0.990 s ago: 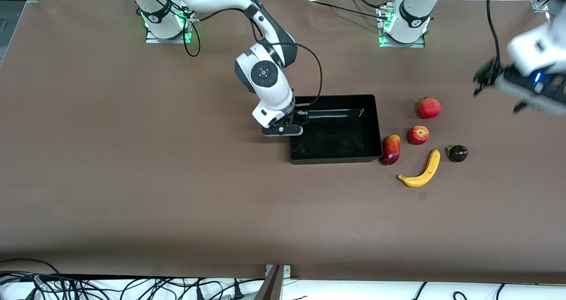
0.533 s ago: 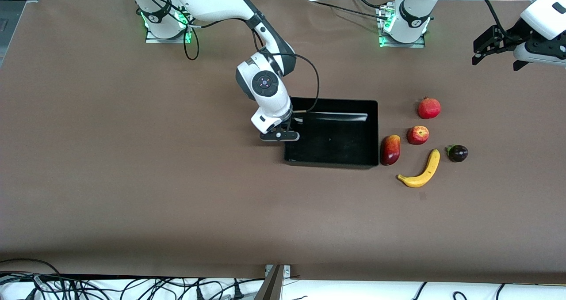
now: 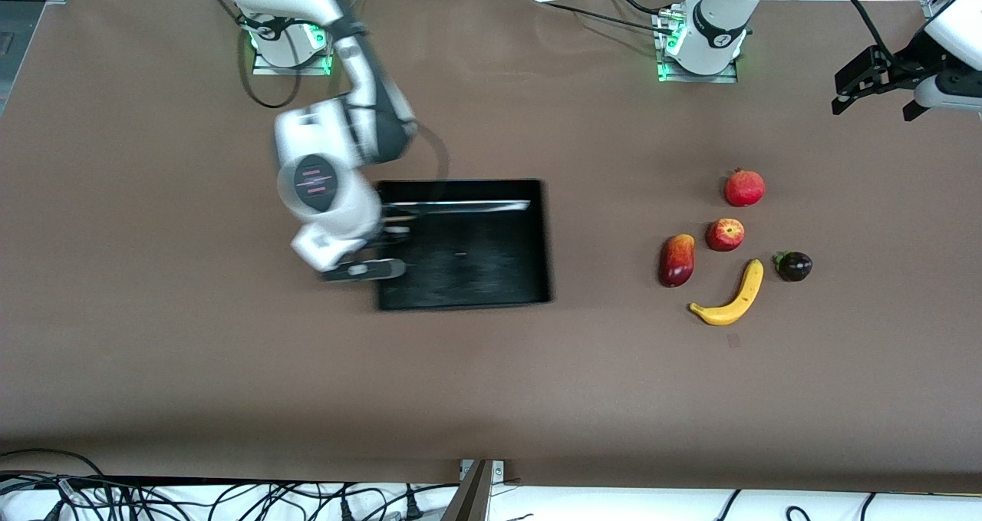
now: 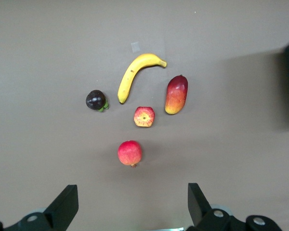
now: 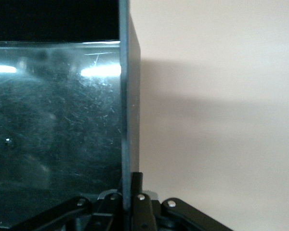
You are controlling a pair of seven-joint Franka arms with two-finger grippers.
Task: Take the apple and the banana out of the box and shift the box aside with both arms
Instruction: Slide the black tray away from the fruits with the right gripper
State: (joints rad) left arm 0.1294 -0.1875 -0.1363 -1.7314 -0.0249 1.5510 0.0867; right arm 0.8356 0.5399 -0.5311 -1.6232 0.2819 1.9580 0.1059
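Observation:
The black box (image 3: 468,256) is held up over mid-table. My right gripper (image 3: 386,237) is shut on its end wall toward the right arm's end; in the right wrist view the wall (image 5: 129,96) runs between the fingers of my right gripper (image 5: 130,195). The red apple (image 3: 725,234) and the yellow banana (image 3: 733,295) lie on the table toward the left arm's end, apart from the box. My left gripper (image 3: 874,87) is open and empty, high above the table. From the left wrist view my left gripper (image 4: 130,207) looks down on the apple (image 4: 144,117) and the banana (image 4: 135,77).
A red pomegranate (image 3: 744,187), a red-yellow mango (image 3: 677,260) and a dark purple fruit (image 3: 794,265) lie around the apple and banana. They also show in the left wrist view: pomegranate (image 4: 130,153), mango (image 4: 176,94), dark fruit (image 4: 96,100). The table is brown.
My right gripper has carried the box toward the right arm's end of the table, away from the mango and the other fruits. My left gripper has swung up and steadied.

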